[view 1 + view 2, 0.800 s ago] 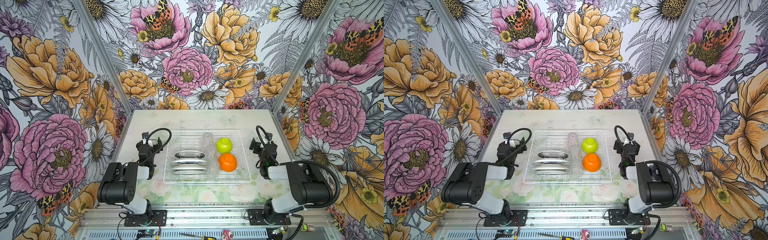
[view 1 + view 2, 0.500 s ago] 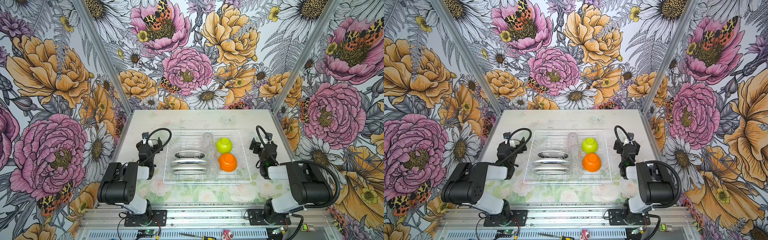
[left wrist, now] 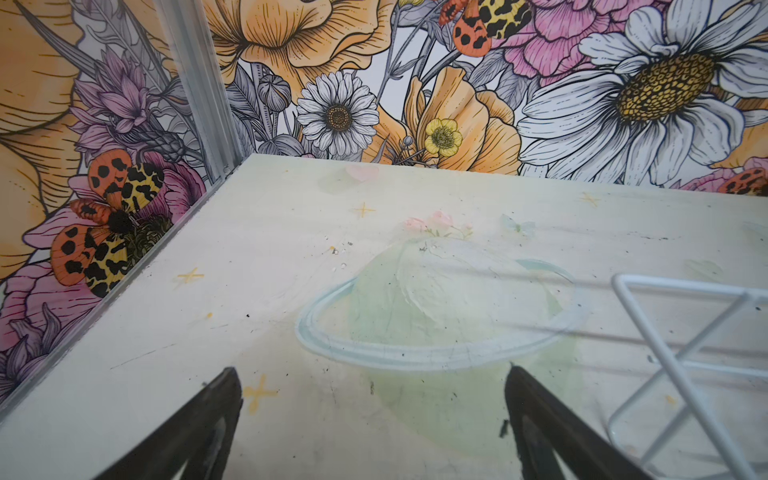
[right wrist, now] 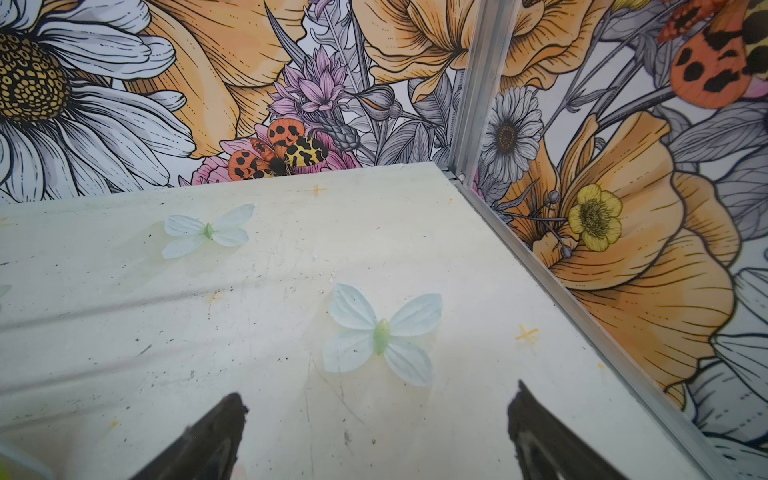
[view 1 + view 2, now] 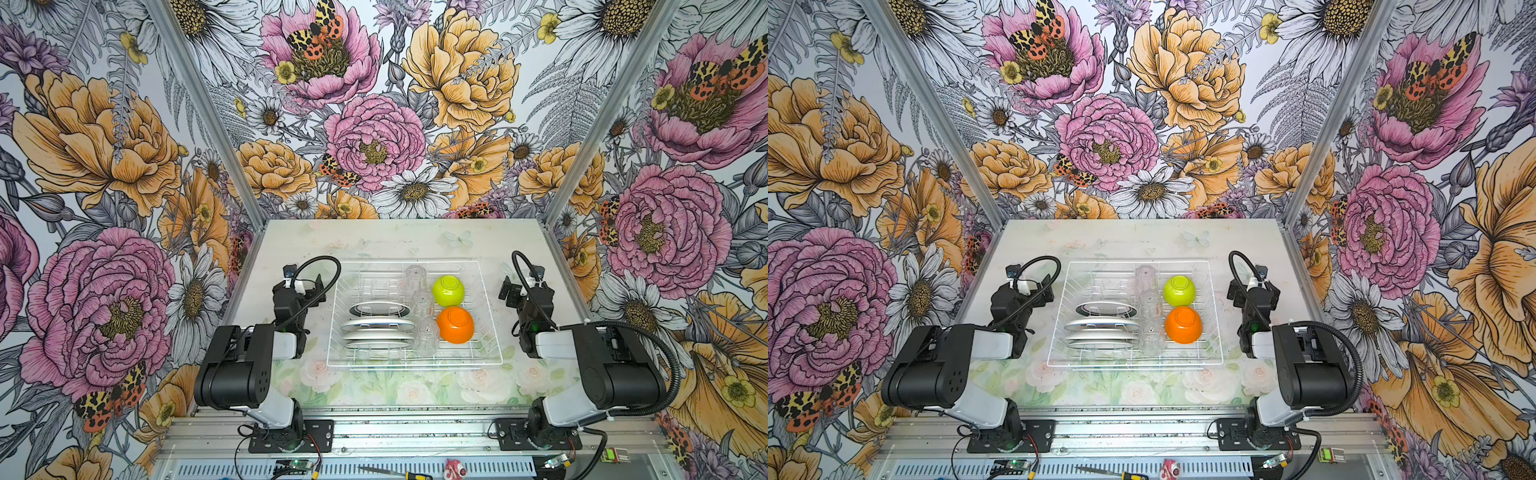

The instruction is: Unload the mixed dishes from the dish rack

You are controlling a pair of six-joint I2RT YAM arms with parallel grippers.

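Surface [image 5: 395, 241]: pale, with a faded floral print, scuffed. Both arms are folded back low at its near edge, one on either side of the load.

Dish rack [image 5: 415, 365]: white wire, sits flat between the left pincer [image 5: 301, 282] and the right pincer [image 5: 521, 286], close beside each and touching neither. One wire corner [image 3: 685, 286] shows in the left wrist view, off to the side of the fingertips.

Plates [image 5: 378, 326]: several, standing on edge in the slots, in the half of the rack nearer the left pincer. The farthest one shows a dark rim band.

Orange bowl [image 5: 456, 325] and lime-green bowl [image 5: 448, 290]: both upside down, on the right pincer's side of the rack. The green one lies farther from the arm bases.

Tumblers [image 5: 415, 276]: three, clear, in a row down the middle of the rack between the plates and the bowls.

Left pincer [image 3: 372, 370]: jaws spread wide, nothing between them, only bare surface ahead.

Right pincer [image 4: 376, 390]: jaws also spread wide and empty, over a printed butterfly [image 4: 380, 332].
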